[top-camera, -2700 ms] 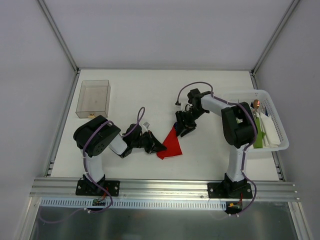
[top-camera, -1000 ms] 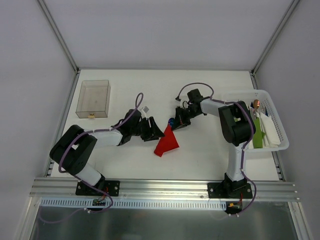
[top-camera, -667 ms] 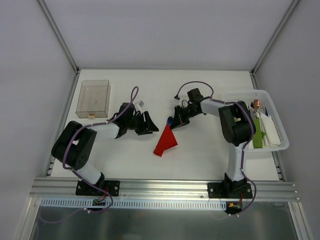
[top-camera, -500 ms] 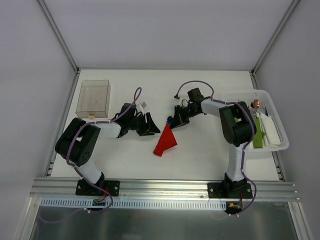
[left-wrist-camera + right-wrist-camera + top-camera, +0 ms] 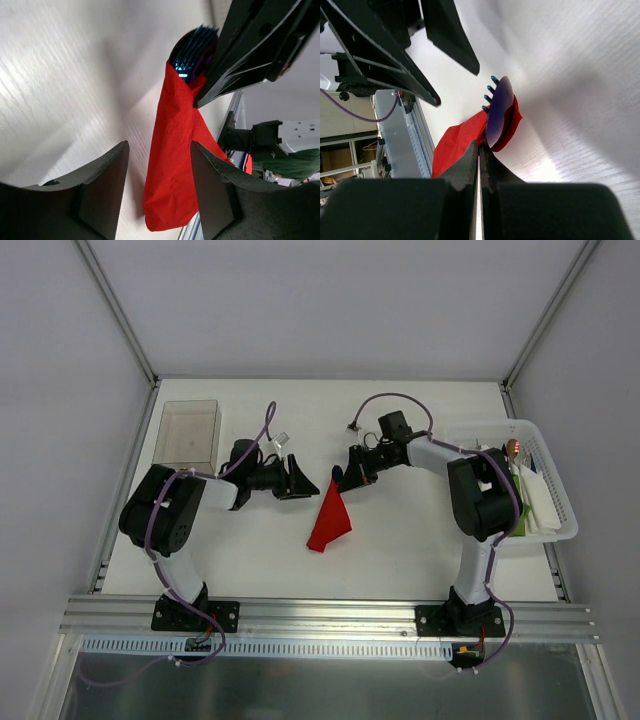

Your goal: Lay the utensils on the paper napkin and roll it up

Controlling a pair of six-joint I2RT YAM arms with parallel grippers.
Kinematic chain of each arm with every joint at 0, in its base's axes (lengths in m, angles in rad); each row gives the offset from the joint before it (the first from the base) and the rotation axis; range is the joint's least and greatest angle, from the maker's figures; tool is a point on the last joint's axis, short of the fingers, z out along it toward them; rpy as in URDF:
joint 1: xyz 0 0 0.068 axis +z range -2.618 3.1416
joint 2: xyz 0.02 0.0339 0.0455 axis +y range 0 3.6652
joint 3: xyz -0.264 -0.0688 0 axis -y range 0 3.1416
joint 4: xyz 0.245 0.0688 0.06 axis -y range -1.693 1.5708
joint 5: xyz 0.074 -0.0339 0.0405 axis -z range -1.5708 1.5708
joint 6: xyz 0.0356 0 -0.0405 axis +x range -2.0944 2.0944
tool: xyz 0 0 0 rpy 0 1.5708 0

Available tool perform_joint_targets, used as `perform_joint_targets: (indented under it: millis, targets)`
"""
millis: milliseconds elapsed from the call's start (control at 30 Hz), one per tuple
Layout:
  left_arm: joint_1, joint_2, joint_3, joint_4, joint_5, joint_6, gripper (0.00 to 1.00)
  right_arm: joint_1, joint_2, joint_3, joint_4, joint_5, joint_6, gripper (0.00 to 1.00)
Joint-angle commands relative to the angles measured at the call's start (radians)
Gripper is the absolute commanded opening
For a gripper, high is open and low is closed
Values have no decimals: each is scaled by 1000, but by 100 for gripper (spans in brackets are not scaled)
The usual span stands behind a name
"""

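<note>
The red paper napkin [image 5: 330, 517] hangs as a loose, narrow fold, and its lower end rests on the table. My right gripper [image 5: 343, 476] is shut on its upper end. The utensils' iridescent blue-purple heads [image 5: 498, 107] stick out past the fingertips, wrapped in red paper [image 5: 454, 145]. Their handles are hidden inside the napkin. My left gripper [image 5: 303, 481] is open and apart from the napkin, to its left. In the left wrist view the napkin [image 5: 176, 165] lies beyond the open fingers [image 5: 102, 192], and dark fork tines [image 5: 196, 49] show at its top, beside the right gripper [image 5: 212, 92].
A clear plastic box [image 5: 188, 433] stands at the back left. A white basket [image 5: 540, 537] at the right edge holds a green bundle [image 5: 516, 516], white napkins [image 5: 541, 504] and a copper-headed utensil [image 5: 513, 448]. An aluminium rail [image 5: 330, 612] runs along the near edge.
My left gripper has let go of the napkin's left side and drawn back up and to the left. The right gripper has raised the napkin's top end, so it now hangs narrower.
</note>
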Motion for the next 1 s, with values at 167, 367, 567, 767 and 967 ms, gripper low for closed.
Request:
perform_joint_targets:
  millis: [167, 367, 567, 767, 967]
  targets:
    - [45, -8, 25, 191, 267, 111, 54, 15, -111, -19, 19, -92, -72, 0]
    - [47, 1, -83, 510, 299, 130, 64, 30, -125, -22, 13, -112, -95, 0]
    - [47, 58, -32, 500, 350, 179, 70, 46, -153, -22, -15, -123, -130, 0]
    - [39, 84, -12, 490, 389, 202, 73, 61, -160, -14, -35, -132, -147, 0]
    - [-5, 119, -24, 596, 411, 146, 72, 79, -167, 1, -47, -146, -148, 0]
